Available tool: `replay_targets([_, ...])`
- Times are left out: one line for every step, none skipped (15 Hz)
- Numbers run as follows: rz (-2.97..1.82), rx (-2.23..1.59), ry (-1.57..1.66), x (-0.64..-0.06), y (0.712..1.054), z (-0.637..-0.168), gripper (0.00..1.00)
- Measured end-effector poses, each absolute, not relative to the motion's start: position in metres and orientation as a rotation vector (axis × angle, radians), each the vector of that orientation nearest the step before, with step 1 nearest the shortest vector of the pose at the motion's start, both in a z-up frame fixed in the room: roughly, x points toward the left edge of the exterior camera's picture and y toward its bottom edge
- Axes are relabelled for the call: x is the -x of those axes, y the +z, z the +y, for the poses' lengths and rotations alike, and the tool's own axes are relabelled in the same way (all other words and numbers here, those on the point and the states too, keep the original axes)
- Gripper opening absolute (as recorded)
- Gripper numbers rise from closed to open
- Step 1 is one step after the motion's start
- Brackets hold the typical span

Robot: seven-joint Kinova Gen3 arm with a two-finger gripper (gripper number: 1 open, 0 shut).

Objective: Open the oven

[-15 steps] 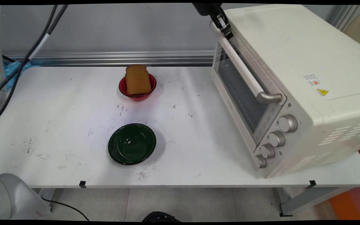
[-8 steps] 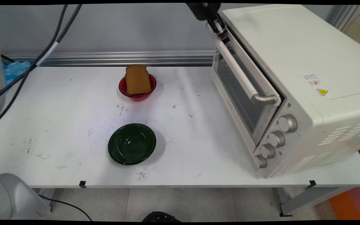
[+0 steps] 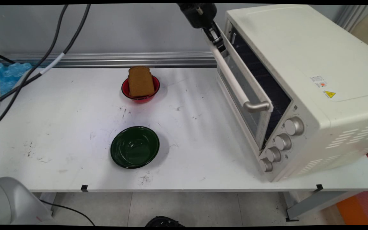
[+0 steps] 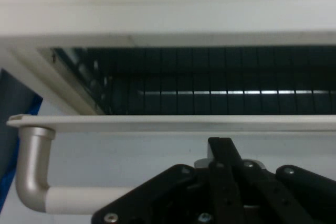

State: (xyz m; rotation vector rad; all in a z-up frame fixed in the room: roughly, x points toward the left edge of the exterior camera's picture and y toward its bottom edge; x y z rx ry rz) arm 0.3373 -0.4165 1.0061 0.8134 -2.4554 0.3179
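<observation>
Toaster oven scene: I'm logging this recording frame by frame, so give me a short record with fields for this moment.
gripper: gripper at the far end of the door handle
toaster oven: toaster oven at the table's right, door partly open, dark rack visible inside
bread: slice of bread standing in the red bowl
green bowl: green bowl empty, nearer the front edge
surface: white table

Cream toaster oven [image 3: 302,80], door [image 3: 244,95] ajar.

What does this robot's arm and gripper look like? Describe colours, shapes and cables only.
The gripper is black, with a rounded body and slim jointed linkage fastened by silver screws. Dark cables, one with a white band, hang at the upper left. A rounded white arm link sits bottom left.
</observation>
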Motion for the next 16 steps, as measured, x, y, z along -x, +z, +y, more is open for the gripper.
replay_targets([-2.46,-0.815,0.314,-0.339,1.004,-0.415,0.0])
replay_targets([-2.465,-0.816,0.31,-0.341,1.002,-0.412,0.0])
replay_targets([-2.469,-0.818,0.306,-0.344,0.999,-0.41,0.0])
replay_targets([-2.472,-0.819,0.303,-0.346,0.997,-0.409,0.0])
replay_targets([-2.475,-0.82,0.301,-0.347,0.995,-0.407,0.0])
replay_targets([-2.477,-0.822,0.298,-0.349,0.993,-0.406,0.0])
replay_targets([-2.479,-0.824,0.294,-0.352,0.99,-0.404,0.0])
replay_targets([-2.479,-0.83,0.289,-0.355,0.987,-0.401,0.0])
replay_targets([-2.477,-0.836,0.285,-0.357,0.985,-0.399,0.0])
replay_targets([-2.476,-0.84,0.281,-0.359,0.983,-0.398,0.0])
replay_targets([-2.473,-0.846,0.276,-0.361,0.981,-0.396,0.0])
replay_targets([-2.469,-0.854,0.269,-0.364,0.978,-0.394,0.0])
replay_targets([-2.463,-0.861,0.263,-0.367,0.975,-0.392,0.0])
replay_targets([-2.458,-0.867,0.259,-0.37,0.972,-0.39,0.0])
replay_targets([-2.454,-0.871,0.256,-0.372,0.97,-0.389,0.0])
replay_targets([-2.448,-0.875,0.252,-0.374,0.968,-0.388,0.0])
